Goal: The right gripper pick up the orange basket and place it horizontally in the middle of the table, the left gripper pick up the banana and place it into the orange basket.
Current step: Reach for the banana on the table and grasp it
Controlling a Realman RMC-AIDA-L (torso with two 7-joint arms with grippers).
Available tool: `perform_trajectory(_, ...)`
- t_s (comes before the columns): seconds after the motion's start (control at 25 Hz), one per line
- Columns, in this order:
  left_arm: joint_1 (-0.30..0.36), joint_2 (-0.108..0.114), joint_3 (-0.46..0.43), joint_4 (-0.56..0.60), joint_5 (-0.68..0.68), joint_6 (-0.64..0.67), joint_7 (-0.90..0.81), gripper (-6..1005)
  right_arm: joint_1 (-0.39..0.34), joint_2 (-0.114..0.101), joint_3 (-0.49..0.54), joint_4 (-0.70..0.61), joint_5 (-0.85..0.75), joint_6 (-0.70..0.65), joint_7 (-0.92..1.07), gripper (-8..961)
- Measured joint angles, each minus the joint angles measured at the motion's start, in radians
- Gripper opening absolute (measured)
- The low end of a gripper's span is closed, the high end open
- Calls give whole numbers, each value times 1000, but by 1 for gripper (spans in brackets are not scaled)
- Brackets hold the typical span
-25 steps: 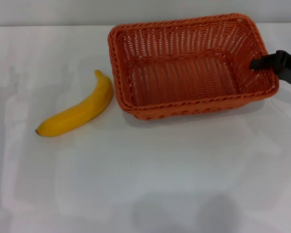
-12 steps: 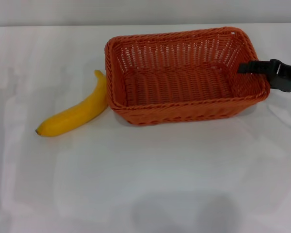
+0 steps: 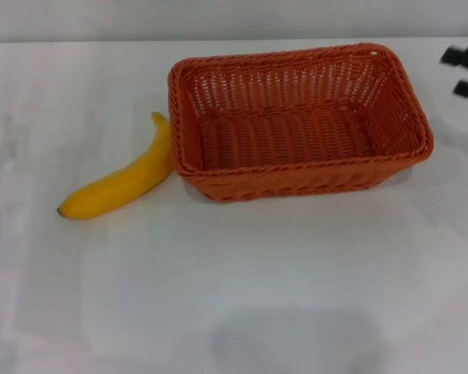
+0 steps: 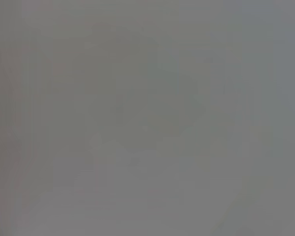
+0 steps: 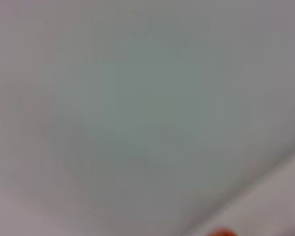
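Note:
The orange basket [image 3: 296,125] rests flat on the white table [image 3: 242,280], its long side running left to right, with nothing inside it. The banana [image 3: 123,181] lies on the table at the basket's left, its upper end against the basket's left wall. My right gripper [image 3: 454,72] is at the far right edge of the head view, clear of the basket's right rim; its two black fingertips [image 3: 455,55] stand apart and hold nothing. A sliver of orange [image 5: 220,232] shows at the edge of the right wrist view. The left gripper is out of view, and the left wrist view shows only a blank grey surface.
Bare white tabletop stretches in front of the basket and banana, and to the left of the banana [image 3: 31,117]. The table's back edge meets a grey wall [image 3: 218,19] just behind the basket.
My right gripper has let go of the basket's right rim and pulled away to the right. The basket settled onto the table, against the banana, and has stayed put since.

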Motion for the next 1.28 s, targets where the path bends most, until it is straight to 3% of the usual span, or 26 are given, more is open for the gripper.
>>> perform_trajectory(0.16,5,1,6,0,4,-11,-2,890,-46,3,1,31,224,-6,-199,883)
perform_trajectory(0.36,7,6,12,-13,52,-57,-119,889,-62,31,2,144,510,-17,-712,880)
perform_trajectory(0.52,-3,14,13,-129,238,-100,-428,889,-48,35,2,263,675,-17,-1117,878)
perform_trajectory(0.68,-21,29,41,-321,475,-102,-819,889,-19,43,2,387,849,4,-1596,876)
perform_trajectory(0.8,-50,67,57,-440,671,-42,-1057,890,-11,41,2,438,921,8,-1772,874)
perform_trajectory(0.92,-104,137,57,-535,906,80,-1254,890,-13,39,2,442,929,-3,-1785,873)
perform_trajectory(1.04,-202,202,57,-641,1154,220,-1416,890,-14,36,6,437,932,-4,-1773,873)
perform_trajectory(1.16,-314,233,57,-764,1381,351,-1495,890,-6,36,22,438,934,-5,-1760,873)
perform_trajectory(1.28,-422,249,58,-831,1574,434,-1502,889,2,36,28,440,935,-7,-1750,873)
